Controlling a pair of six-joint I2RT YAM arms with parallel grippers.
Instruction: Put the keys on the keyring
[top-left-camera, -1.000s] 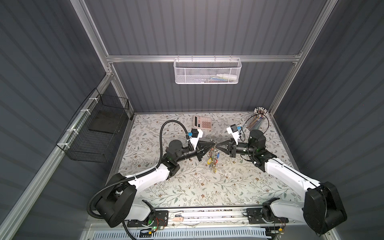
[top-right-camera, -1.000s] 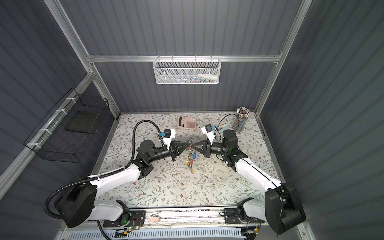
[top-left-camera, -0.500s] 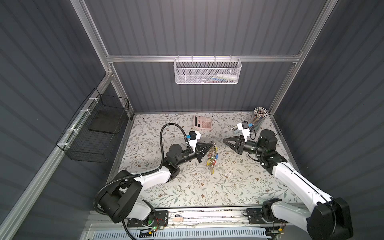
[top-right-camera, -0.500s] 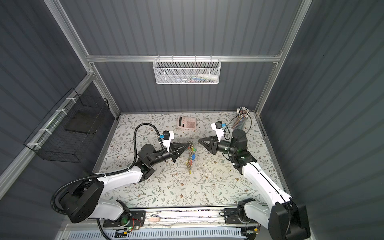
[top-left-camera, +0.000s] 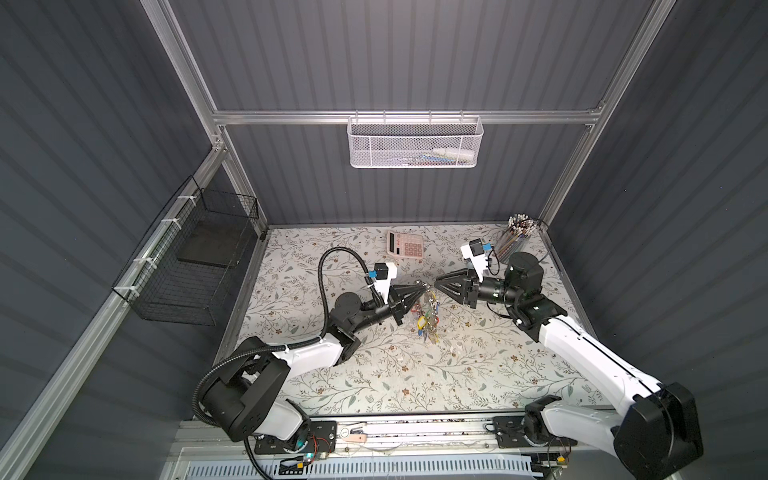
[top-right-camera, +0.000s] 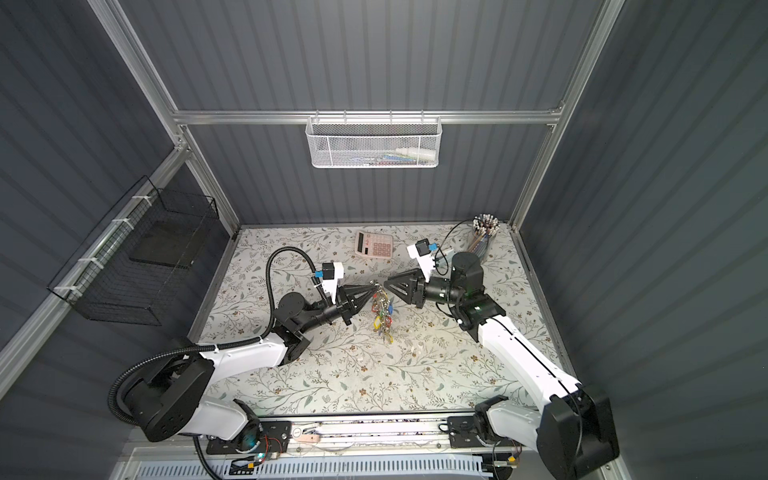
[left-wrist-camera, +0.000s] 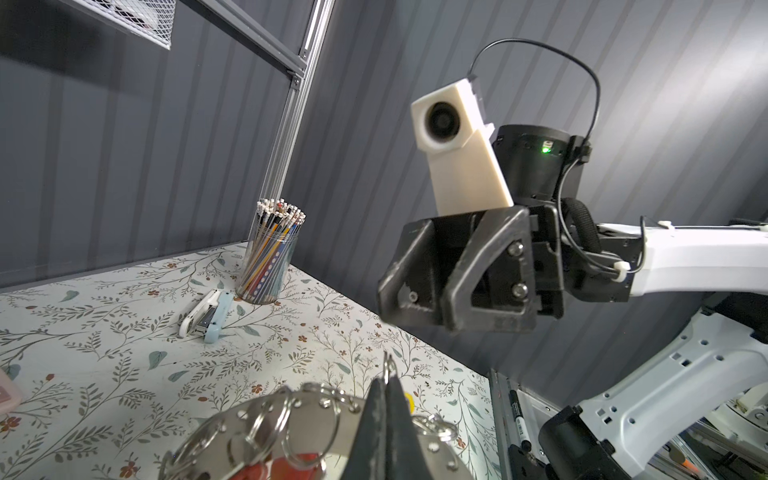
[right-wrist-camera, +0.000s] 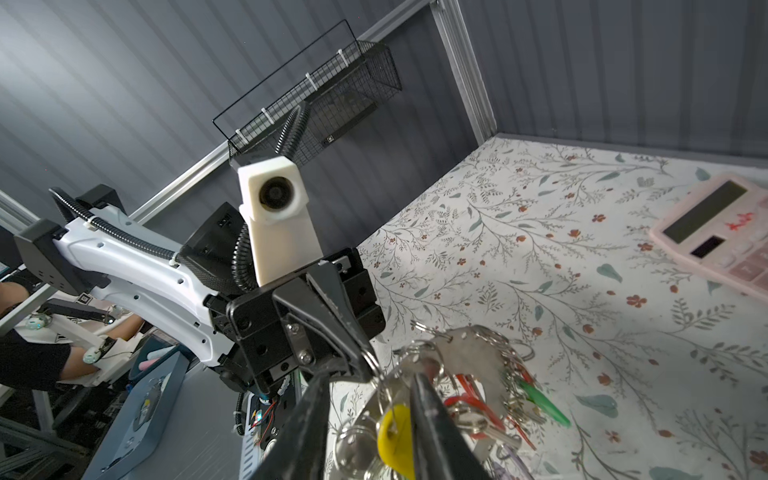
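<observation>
A: Well, where is the keyring (top-left-camera: 429, 298) found?

B: It is seen over the middle of the table (top-left-camera: 374, 374), hung between the two grippers; in both top views it is carried at the tip of the left gripper (top-left-camera: 423, 286); the keys (top-left-camera: 426, 324) are dangled beneath it in a bunch, with red, green, blue and yellow tags; whether the lowest keys touch the table cannot be told.

A: And how is the left gripper set?

B: Its jaws are pressed together; in the left wrist view a small split ring (left-wrist-camera: 388, 368) is pinched between the fingertips, and the flat, holed plate of the keyring is seen just beneath them.

A: What is shown of the right gripper (top-right-camera: 386, 286)?

B: It is held in the air just right of the keyring, pointed at the left gripper, tip near tip; its jaws are parted by a narrow gap, and nothing is gripped between them; in the right wrist view the yellow tag (right-wrist-camera: 395, 432) is framed between its fingers (right-wrist-camera: 432, 419), beyond them; whether that key's ring is threaded on the keyring cannot be told.

A: What else is noted?

B: A pink calculator (top-left-camera: 405, 245) is laid farther back; a cup of pencils (top-left-camera: 515, 235) is stood in the far right corner; a stapler (left-wrist-camera: 205, 313) is laid just beside it.
</observation>
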